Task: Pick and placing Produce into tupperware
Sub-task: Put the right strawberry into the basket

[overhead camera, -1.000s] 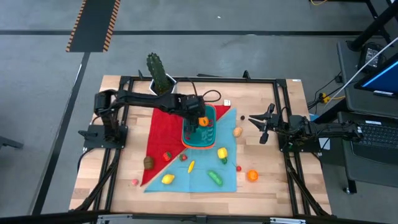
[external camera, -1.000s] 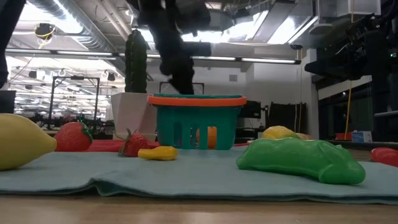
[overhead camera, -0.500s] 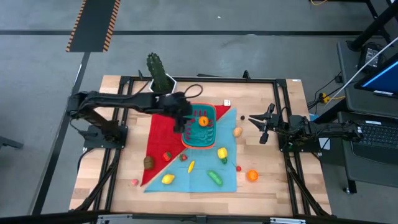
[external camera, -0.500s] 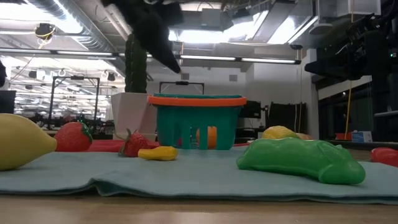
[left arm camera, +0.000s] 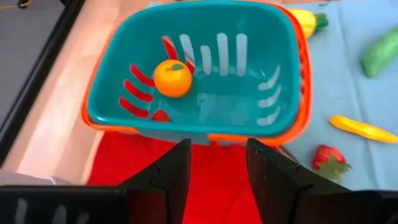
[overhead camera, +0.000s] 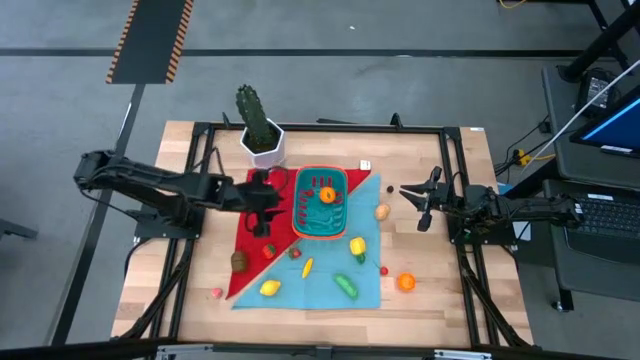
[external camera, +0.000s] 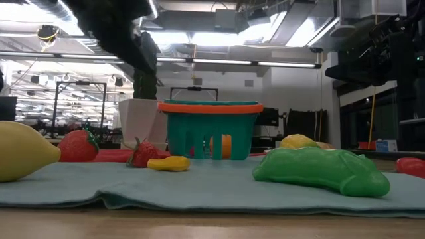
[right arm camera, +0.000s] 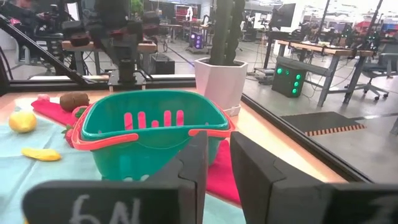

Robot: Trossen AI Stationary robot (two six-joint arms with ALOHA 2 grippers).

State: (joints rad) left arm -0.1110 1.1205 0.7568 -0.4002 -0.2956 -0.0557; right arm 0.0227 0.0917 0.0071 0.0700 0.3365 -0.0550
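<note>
Left wrist view: orange (left arm camera: 172, 78) inside tupperware (left arm camera: 273, 93)

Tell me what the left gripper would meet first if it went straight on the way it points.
Probably the near wall of the teal container, which sits straight ahead of the open, empty left gripper; height is hard to judge.

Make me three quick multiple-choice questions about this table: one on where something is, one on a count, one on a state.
1. Where does the green cactus stand?
A. beside the teal container, toward the table's far edge
B. inside the container
C. on the blue cloth

2. How many produce pieces lie in the container?
A. none
B. two
C. three

3. The left pincer is:
A. holding an orange
B. holding a banana
C. empty

Answers: 1 A, its white pot sits just past the container's corner. 2 B, the orange and a small red piece show inside. 3 C, nothing sits between its fingers.
</note>
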